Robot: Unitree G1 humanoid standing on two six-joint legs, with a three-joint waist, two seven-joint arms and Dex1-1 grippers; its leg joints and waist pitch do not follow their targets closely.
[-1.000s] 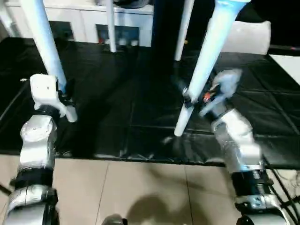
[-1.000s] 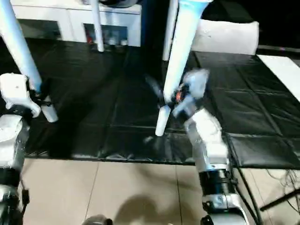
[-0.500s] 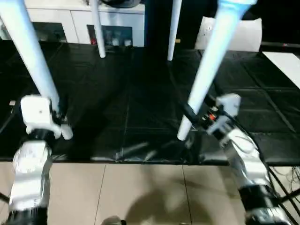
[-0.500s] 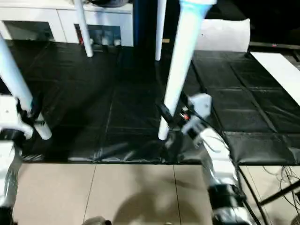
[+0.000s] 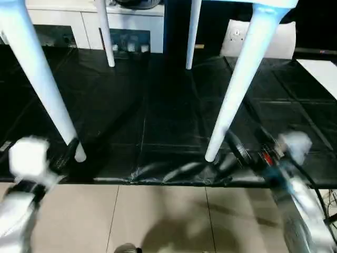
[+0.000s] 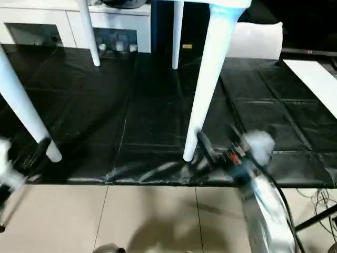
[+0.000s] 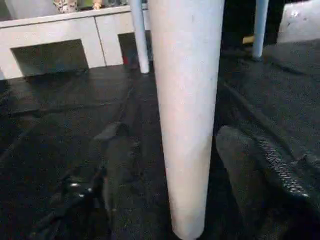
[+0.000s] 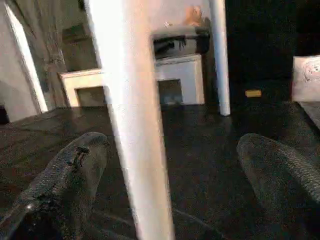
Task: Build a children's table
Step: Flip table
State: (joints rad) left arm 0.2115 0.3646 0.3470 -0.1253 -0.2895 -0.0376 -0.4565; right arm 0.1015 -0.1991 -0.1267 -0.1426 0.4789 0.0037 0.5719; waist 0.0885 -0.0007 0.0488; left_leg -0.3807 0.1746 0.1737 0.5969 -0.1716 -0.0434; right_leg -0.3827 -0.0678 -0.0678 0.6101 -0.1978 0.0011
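Children's table upright on black floor mat, all four legs down. Left pincer and right pincer spread wide astride near legs, no contact; likely just released.

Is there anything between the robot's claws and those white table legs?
Nothing visible. Each near leg stands on the black mat between open fingers: the left gripper straddles the left leg, the right gripper the right leg, with bare gaps either side.
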